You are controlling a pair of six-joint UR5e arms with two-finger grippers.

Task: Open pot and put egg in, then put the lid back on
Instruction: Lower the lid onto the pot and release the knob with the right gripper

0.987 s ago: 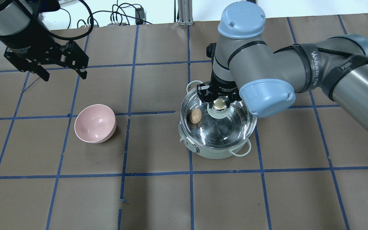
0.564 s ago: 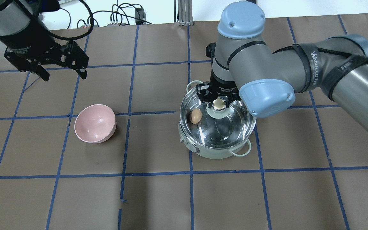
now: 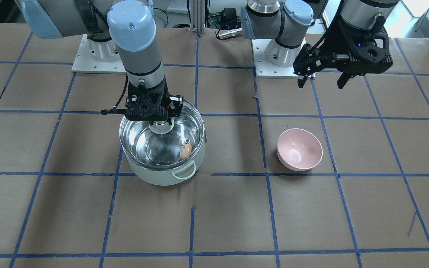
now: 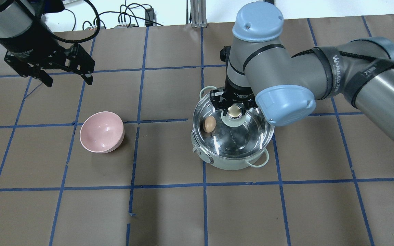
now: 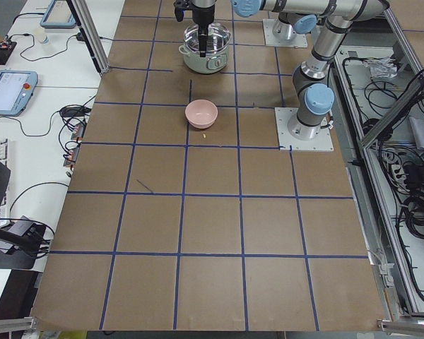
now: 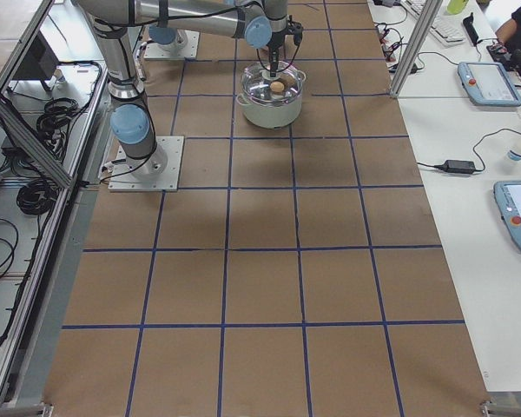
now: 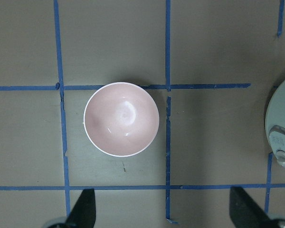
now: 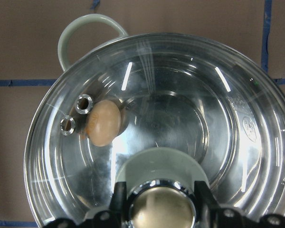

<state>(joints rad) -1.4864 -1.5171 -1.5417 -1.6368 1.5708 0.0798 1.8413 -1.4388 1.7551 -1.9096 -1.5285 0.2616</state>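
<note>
The right claw (image 4: 233, 110) grasps the lid (image 4: 245, 134) by its knob; the egg (image 4: 209, 124) lies just beside it, under the glass.

The silver-grey tubular left arm (image 4: 5, 20) and right arm (image 4: 381, 89) have pale blue screw-dotted joint caps (image 4: 259, 17) and end in a black angular left gripper (image 4: 69, 82) and right gripper (image 4: 234, 111), and white-lettered black straps (image 4: 324, 73) bind the right arm.
</note>
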